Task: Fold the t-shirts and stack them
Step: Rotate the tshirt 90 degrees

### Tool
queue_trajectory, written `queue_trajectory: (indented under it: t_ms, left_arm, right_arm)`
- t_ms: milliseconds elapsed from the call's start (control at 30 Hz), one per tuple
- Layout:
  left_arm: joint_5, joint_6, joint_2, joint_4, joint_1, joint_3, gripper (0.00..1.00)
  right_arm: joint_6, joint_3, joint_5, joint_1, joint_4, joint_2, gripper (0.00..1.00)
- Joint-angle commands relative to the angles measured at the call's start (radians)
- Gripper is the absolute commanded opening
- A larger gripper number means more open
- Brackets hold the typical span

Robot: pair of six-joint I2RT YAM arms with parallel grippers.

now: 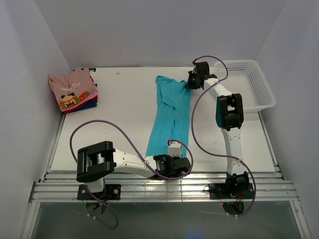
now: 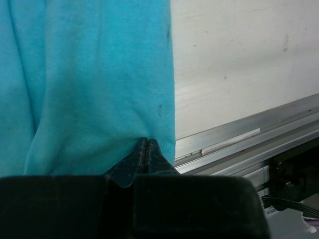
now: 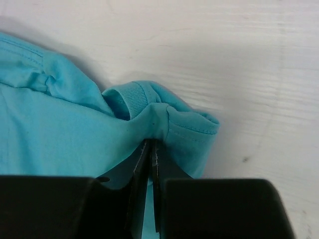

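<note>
Left gripper [image 2: 146, 147] clamps the teal t-shirt [image 1: 172, 113], right gripper [image 3: 151, 147] nips its far end — a thin bite that could slip mid-fold.

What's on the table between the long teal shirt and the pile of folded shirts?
Nothing. Only bare white table lies between the teal shirt and the pile, as the top view shows.

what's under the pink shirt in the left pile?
Edges of a red shirt and a dark blue shirt show beneath the pink shirt; anything else there is covered.
</note>
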Motion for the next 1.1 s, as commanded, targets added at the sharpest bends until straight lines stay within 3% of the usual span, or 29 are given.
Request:
queue_trajectory:
  t_ms: [0,200,300,333,433,467,500,533,567,600,733,767,900,1067]
  left_arm:
    - [0.040,0.082,0.037,0.027,-0.007,0.055,0.00]
    - [-0.024,0.142,0.051,0.035,-0.007,0.113,0.00]
    - [-0.087,0.229,0.043,0.061,0.008,0.148,0.00]
    - [-0.101,0.266,0.040,0.072,0.019,0.185,0.05]
    - [-0.178,0.517,0.000,0.235,0.086,0.233,0.52]
    - [-0.179,0.572,-0.015,0.272,0.103,0.239,0.56]
    - [-0.178,0.622,-0.033,0.321,0.120,0.245,0.58]
    - [-0.175,0.666,-0.073,0.349,0.139,0.251,0.60]
    - [-0.170,0.742,-0.093,0.375,0.171,0.254,0.61]
    - [-0.172,0.772,-0.113,0.400,0.185,0.253,0.65]
    - [-0.193,0.762,-0.210,0.299,0.263,0.204,0.65]
    - [-0.198,0.740,-0.228,0.244,0.292,0.179,0.65]
    - [-0.144,0.659,-0.357,0.231,0.341,-0.027,0.65]
    - [-0.086,0.567,-0.486,0.176,0.350,-0.160,0.65]
  right_arm:
    - [0.056,0.011,-0.225,0.004,0.086,0.048,0.12]
    - [0.076,0.008,-0.299,0.002,0.187,0.038,0.14]
    - [0.040,-0.015,-0.290,0.001,0.248,-0.040,0.23]
    - [0.031,-0.038,-0.281,-0.005,0.259,-0.073,0.26]
    - [-0.022,-0.084,-0.210,-0.019,0.252,-0.287,0.33]
    - [-0.045,-0.109,-0.178,-0.019,0.243,-0.288,0.34]
    - [-0.088,-0.141,-0.147,-0.018,0.232,-0.408,0.39]
    - [-0.104,-0.176,-0.112,-0.013,0.207,-0.474,0.53]
    - [-0.119,-0.236,-0.069,-0.010,0.177,-0.531,0.74]
    - [-0.136,-0.264,0.012,-0.006,0.139,-0.641,0.76]
    - [-0.170,-0.501,0.218,0.047,-0.024,-0.902,0.76]
    - [-0.156,-0.645,0.288,0.060,-0.052,-1.003,0.76]
    - [-0.063,-0.999,0.392,0.145,-0.040,-1.227,0.74]
    - [0.118,-1.196,0.486,0.322,-0.104,-1.399,0.71]
